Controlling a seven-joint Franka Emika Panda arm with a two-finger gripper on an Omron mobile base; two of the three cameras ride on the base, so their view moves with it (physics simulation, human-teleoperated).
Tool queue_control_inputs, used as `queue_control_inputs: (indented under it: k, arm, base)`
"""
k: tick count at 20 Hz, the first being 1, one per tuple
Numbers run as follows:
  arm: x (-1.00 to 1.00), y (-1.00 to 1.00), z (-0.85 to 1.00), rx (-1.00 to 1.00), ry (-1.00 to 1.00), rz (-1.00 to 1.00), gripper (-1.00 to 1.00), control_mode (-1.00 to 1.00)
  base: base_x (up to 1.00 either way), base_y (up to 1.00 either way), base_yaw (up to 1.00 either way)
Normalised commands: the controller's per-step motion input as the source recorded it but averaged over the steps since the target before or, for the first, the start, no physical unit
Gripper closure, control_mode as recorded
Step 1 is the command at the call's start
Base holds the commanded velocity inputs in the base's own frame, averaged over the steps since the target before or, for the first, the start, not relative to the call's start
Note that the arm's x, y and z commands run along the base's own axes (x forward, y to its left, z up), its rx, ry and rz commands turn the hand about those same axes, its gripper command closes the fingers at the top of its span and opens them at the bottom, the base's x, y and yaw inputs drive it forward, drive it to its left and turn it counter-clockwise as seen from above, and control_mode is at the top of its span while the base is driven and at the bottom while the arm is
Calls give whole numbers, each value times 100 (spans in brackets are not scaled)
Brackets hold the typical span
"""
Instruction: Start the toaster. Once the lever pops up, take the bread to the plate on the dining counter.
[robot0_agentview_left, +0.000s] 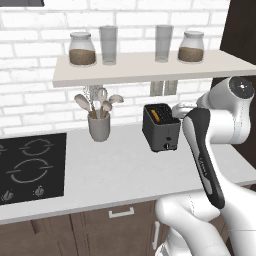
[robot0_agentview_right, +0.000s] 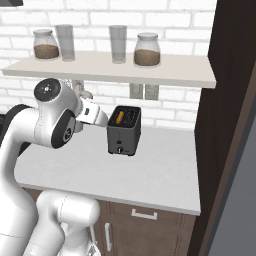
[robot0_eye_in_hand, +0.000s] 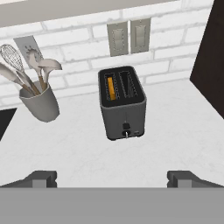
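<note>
The dark grey toaster (robot0_agentview_left: 161, 128) (robot0_agentview_right: 124, 132) (robot0_eye_in_hand: 123, 107) stands on the white worktop near the brick wall, its narrow face with a small knob (robot0_eye_in_hand: 126, 128) turned toward me. The bread (robot0_eye_in_hand: 111, 87) (robot0_agentview_left: 157, 115) (robot0_agentview_right: 118, 118), a yellow-orange slice, sits down in the left slot, with the other slot empty. My gripper (robot0_eye_in_hand: 112, 179) hovers above and in front of the toaster, open, with nothing between its fingertips and well apart from the toaster. The plate and the dining counter are out of view.
A grey crock of utensils (robot0_agentview_left: 99, 125) (robot0_eye_in_hand: 39, 104) stands left of the toaster and a black hob (robot0_agentview_left: 31, 167) further left. A shelf (robot0_agentview_left: 150, 67) with jars and glasses hangs above. A tall dark cabinet (robot0_agentview_right: 227, 125) closes the worktop's right end.
</note>
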Motion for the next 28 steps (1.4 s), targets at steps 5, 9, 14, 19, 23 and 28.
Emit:
queue_control_inputs:
  k: [5,9,14,19,23,28]
  arm:
    - [0,0,0,0,0,0,-100,-100]
    - [0,0,0,0,0,0,-100,-100]
    - [0,0,0,0,0,0,-100,-100]
    - [0,0,0,0,0,0,-100,-100]
    - [0,0,0,0,0,0,-100,-100]
    - [0,0,0,0,0,0,-100,-100]
  base:
    - [0,0,0]
    - [0,0,0]
    - [0,0,0]
    - [0,0,0]
    - [0,0,0]
    - [0,0,0]
